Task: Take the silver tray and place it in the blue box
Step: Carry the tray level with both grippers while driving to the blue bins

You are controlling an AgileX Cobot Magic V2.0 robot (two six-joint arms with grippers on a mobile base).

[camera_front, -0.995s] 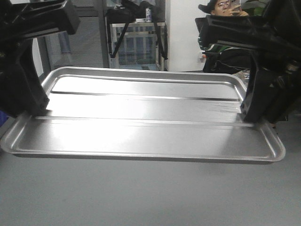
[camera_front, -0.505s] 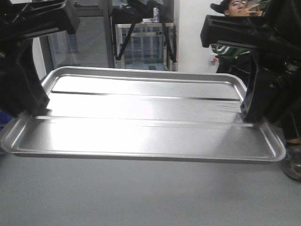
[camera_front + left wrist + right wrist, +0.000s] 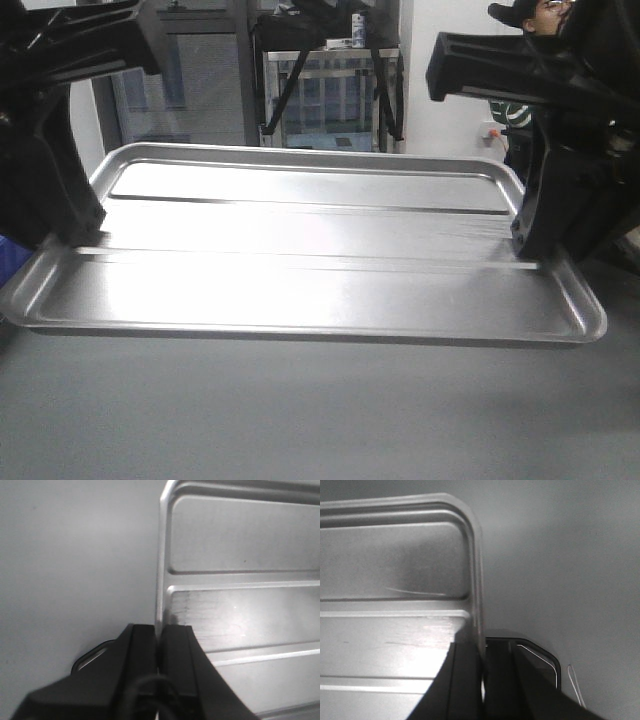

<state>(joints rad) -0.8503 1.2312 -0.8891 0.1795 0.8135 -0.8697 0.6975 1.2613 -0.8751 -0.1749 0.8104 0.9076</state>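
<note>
One tray (image 3: 300,250) is clamped twice: rim pinched between fingers of left gripper (image 3: 161,629) and right gripper (image 3: 483,649).

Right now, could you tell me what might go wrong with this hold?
The left hand and right hand each pinch only the thin rim of the silver tray, so it may slip or tilt.
Uneven arm motion could twist it free.
A person stands beyond the right hand and could be bumped.
</note>
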